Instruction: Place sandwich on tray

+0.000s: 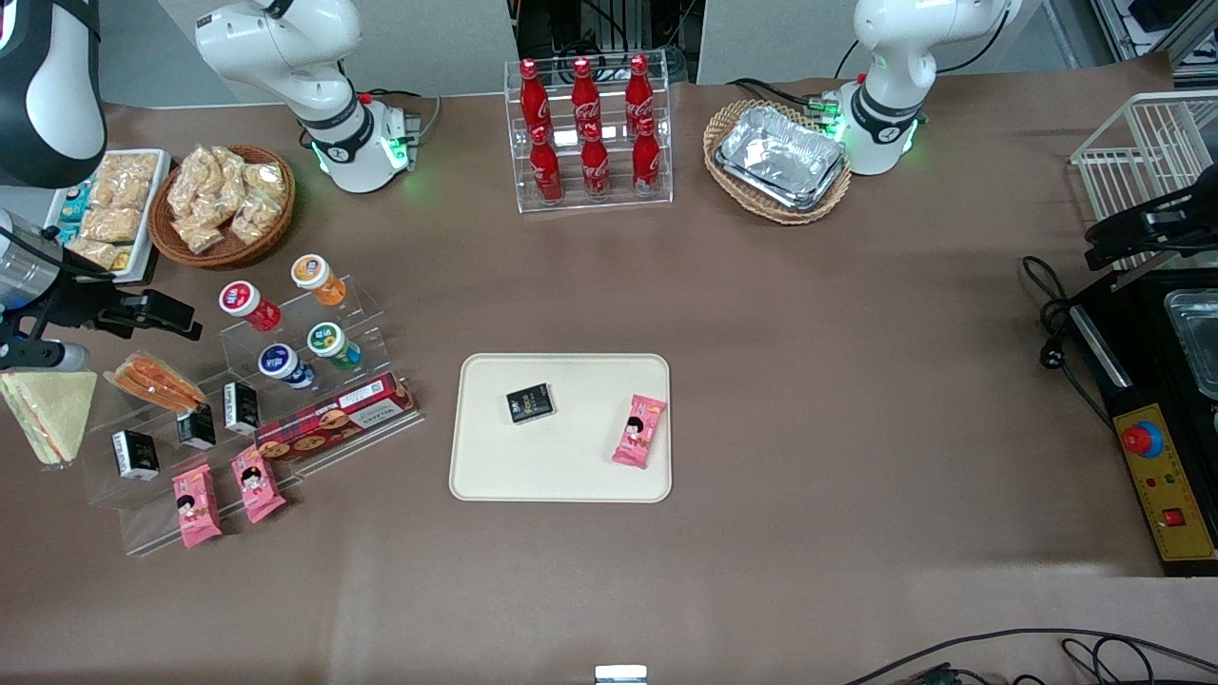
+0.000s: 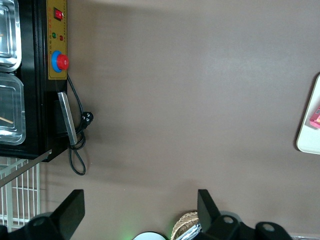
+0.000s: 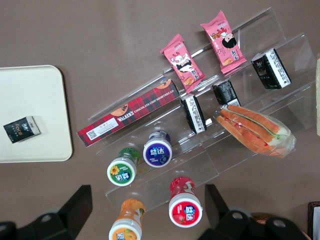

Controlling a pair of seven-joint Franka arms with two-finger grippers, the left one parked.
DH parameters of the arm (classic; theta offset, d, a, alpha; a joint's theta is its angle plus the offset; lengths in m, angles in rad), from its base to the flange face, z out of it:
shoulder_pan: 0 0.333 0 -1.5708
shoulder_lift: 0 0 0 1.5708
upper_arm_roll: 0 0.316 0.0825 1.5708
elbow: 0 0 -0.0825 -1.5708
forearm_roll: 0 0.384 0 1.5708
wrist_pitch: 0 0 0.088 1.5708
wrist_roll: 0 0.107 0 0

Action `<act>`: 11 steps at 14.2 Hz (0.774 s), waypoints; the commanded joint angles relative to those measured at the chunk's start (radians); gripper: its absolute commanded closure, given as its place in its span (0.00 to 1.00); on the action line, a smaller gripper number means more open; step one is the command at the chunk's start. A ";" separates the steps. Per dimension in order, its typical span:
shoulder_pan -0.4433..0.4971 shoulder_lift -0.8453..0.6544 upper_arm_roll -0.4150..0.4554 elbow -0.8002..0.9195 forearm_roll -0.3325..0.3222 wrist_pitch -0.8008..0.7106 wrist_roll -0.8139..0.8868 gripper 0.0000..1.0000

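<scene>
Two pink snack packs (image 1: 226, 493) lie nearest the front camera on the lowest step of the clear acrylic riser (image 1: 314, 323), and the sandwich (image 1: 49, 409) stands at the working arm's end of the table, just beside that riser and well apart from the tray (image 1: 476, 476). Above the riser's bottles hovers the gripper (image 3: 147, 210), fingers (image 3: 80, 202) spread wide and holding nothing, the sandwich off to one side of it, untouched.
</scene>
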 commanded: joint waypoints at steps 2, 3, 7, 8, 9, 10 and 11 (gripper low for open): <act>0.005 0.006 -0.004 0.014 0.000 -0.013 -0.005 0.00; 0.006 0.006 -0.004 0.014 0.000 -0.015 -0.001 0.00; 0.003 0.013 -0.006 0.041 -0.011 -0.007 -0.005 0.00; 0.005 0.015 -0.006 0.042 -0.017 -0.006 -0.006 0.00; 0.005 0.015 -0.007 0.051 -0.018 -0.006 -0.002 0.00; 0.002 0.016 -0.007 0.071 -0.018 -0.007 -0.002 0.00; -0.003 0.018 -0.007 0.083 -0.018 -0.013 -0.002 0.00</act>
